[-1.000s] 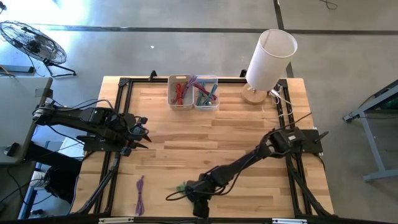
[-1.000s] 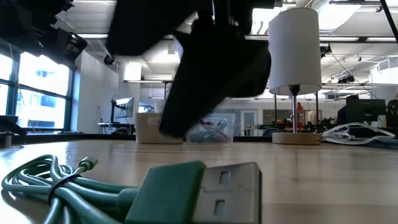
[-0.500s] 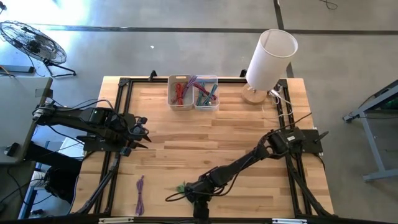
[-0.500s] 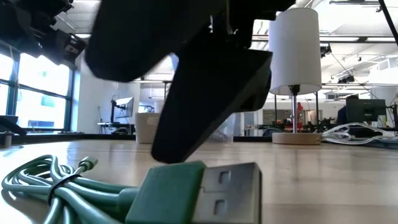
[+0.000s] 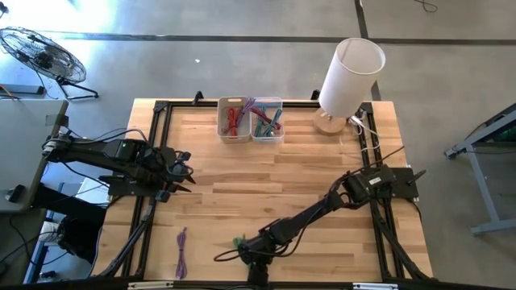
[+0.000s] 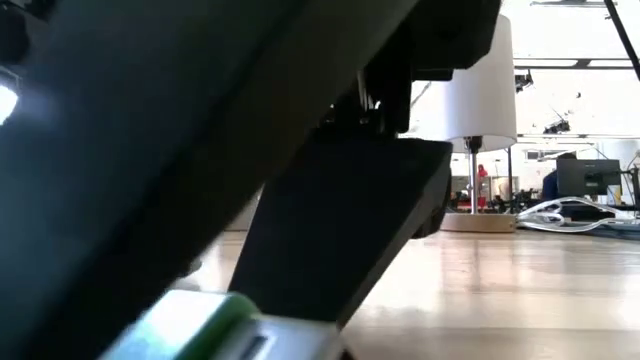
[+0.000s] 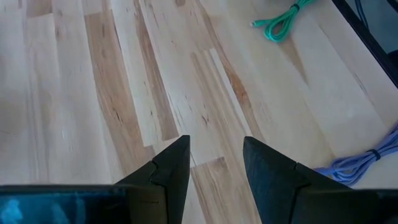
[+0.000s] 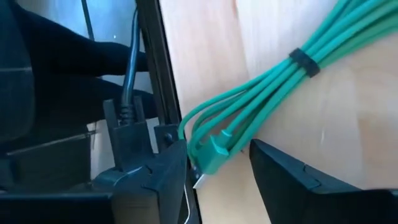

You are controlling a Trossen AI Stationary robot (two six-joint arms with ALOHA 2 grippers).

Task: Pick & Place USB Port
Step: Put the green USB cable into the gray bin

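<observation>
A coiled green USB cable [image 8: 280,74], bound by a black tie, lies on the wooden table near its front edge [image 5: 239,242]. Its green plug [image 8: 211,157] lies between the fingers of my right gripper [image 8: 217,152], which is open and slants down over it [image 5: 248,246]. In the low view a dark finger [image 6: 340,230] fills the picture just above the plug [image 6: 190,328]. At the table's left side my left gripper [image 5: 184,171] hovers open over bare wood [image 7: 214,146]. My right gripper stands with one finger on each side of the green plug [image 8: 205,163], slanting down from the table's far right. One finger [image 8: 171,171] is right beside the plug's metal tip; I cannot tell whether it touches. The cable lies on the table.
A purple cable [image 5: 181,251] lies near the front left. Two clear bins [image 5: 251,119] holding cables stand at the far edge, a white lamp [image 5: 351,72] at the far right. A black frame rail [image 8: 155,74] runs along the front edge beside the plug.
My right gripper has come down toward the green cable at the table's near edge, and has tipped and rolled a little. In the low view its finger now covers most of the picture and hides the coil.
</observation>
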